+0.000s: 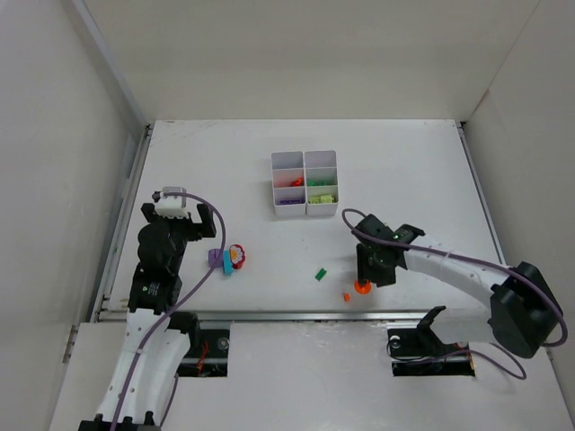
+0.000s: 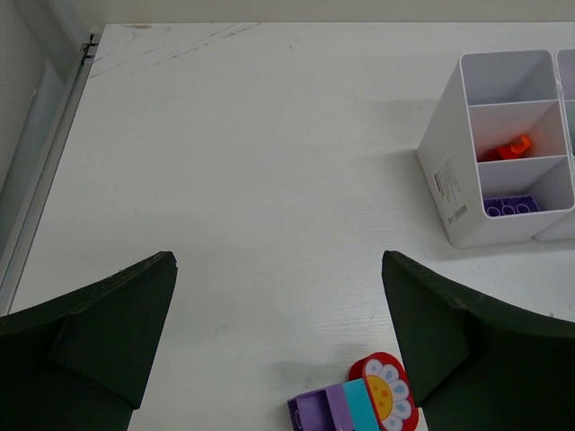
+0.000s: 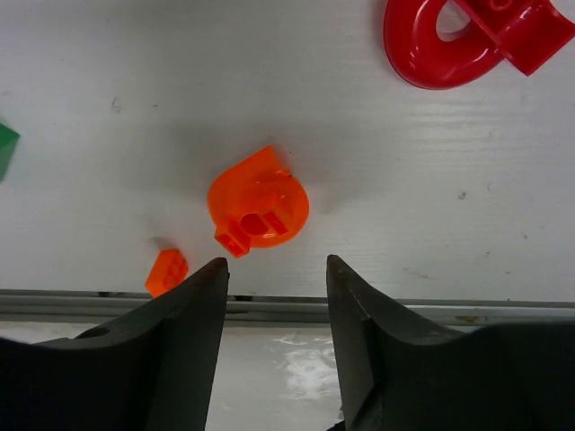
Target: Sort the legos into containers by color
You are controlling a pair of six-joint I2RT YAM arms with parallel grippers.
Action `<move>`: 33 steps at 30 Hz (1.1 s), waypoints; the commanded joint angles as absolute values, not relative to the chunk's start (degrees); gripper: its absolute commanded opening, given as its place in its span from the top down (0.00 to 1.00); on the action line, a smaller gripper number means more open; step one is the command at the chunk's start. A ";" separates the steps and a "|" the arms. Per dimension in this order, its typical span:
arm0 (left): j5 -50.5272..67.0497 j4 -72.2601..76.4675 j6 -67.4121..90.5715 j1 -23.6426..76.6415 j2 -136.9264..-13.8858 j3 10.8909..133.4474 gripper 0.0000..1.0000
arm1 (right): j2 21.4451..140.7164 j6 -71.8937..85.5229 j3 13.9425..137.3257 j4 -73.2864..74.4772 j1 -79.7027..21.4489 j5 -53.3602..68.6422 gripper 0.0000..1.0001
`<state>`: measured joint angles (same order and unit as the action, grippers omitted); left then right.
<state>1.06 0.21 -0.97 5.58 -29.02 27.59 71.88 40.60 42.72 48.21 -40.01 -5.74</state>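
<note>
Orange piece (image 3: 258,202) lies beyond half-open, empty right gripper (image 3: 276,262).

Two three-compartment white trays (image 1: 305,184); loose on table: two orange legos (image 3: 259,205), one green brick (image 1: 320,274), one red piece (image 3: 422,54), one purple-teal-flower cluster (image 1: 230,259)
</note>
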 commanded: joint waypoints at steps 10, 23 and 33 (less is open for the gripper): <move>1.14 3.52 -0.53 5.89 -27.77 26.46 0.02 | 76.55 35.16 45.97 45.97 -40.25 -6.59 0.39; 1.14 3.52 -0.53 5.89 -27.77 26.46 0.02 | 84.20 33.49 51.59 47.02 -43.15 -10.47 0.43; 0.53 3.52 -0.53 5.89 -27.25 26.46 0.01 | 81.83 35.42 47.37 45.97 -43.68 -7.38 0.41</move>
<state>0.84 0.64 -0.97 5.58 -27.94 26.70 83.37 34.50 48.56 46.72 -43.11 -7.94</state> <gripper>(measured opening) 0.986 0.589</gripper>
